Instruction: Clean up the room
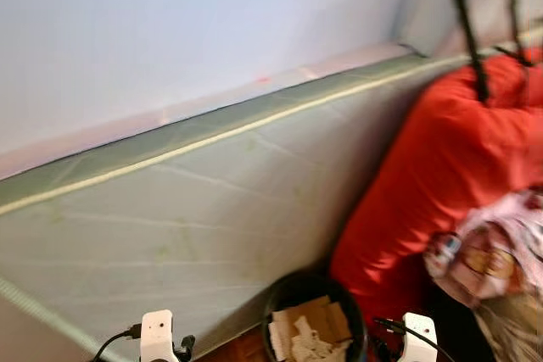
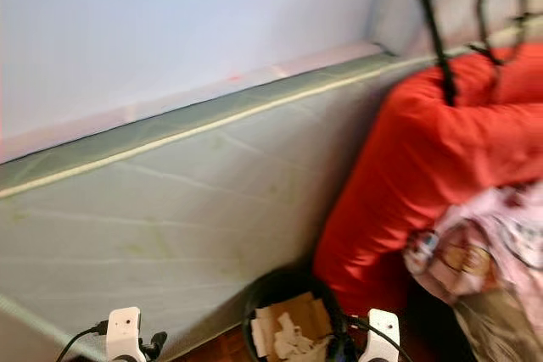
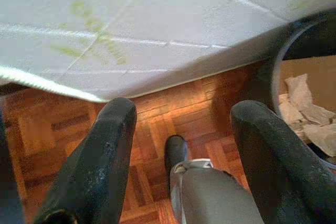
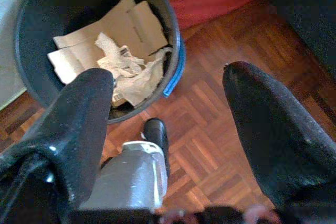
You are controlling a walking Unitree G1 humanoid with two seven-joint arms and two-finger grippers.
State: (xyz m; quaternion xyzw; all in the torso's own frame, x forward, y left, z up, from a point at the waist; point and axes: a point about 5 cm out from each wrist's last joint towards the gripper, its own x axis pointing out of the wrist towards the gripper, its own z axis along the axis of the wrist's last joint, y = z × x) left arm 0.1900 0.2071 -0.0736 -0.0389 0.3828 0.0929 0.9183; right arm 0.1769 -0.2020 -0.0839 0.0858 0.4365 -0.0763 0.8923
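Well above the parquet floor [image 3: 199, 114] both arms hang: the left gripper [image 3: 184, 129] and the right gripper [image 4: 168, 103] each have fingers spread apart, holding nothing. Beyond them a black bin [image 4: 31, 85] holds cardboard and crumpled paper [image 4: 131, 66]. Behind it a mattress [image 1: 170, 209] leans on the wall, with a red cushion [image 1: 433, 175] beside it. A careless step forward could tip the bin and spill the paper.

A round black bin [image 4: 31, 35] holding crumpled paper [image 4: 128, 72] and cardboard [image 4: 128, 24] stands on parquet.
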